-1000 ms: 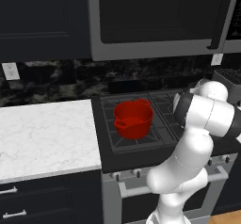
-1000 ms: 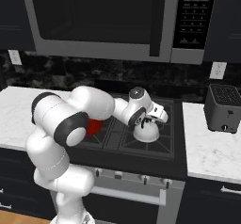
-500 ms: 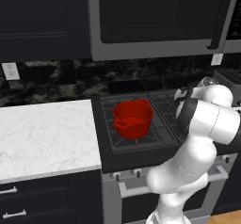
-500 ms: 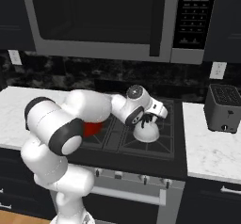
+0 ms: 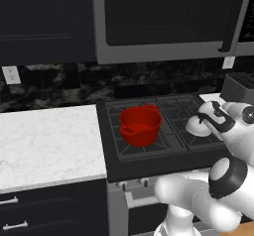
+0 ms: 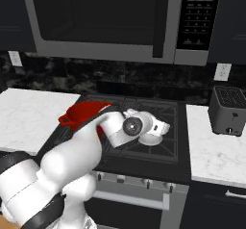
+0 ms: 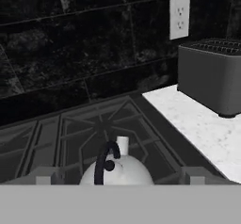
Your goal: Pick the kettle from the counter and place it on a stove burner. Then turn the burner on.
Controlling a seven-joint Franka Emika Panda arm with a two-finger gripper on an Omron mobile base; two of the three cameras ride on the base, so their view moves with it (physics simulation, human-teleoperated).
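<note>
Kettle on the stove, right of the red pot

Kettle [image 5: 199,125] sits on a burner [image 5: 191,137] at frame right; gripper [image 7: 117,177] fingers spread either side of it.

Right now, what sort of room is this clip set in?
A rendered home kitchen: a black gas cooktop with cast-iron grates, a grey microwave mounted above it, and a dark toaster on the white marble counter.

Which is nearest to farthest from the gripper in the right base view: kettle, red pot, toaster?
From the gripper:
1. Kettle, right beside it on the front right burner.
2. Red pot, on the stove's left side, partly behind the arm.
3. Toaster, on the counter right of the stove.
</note>
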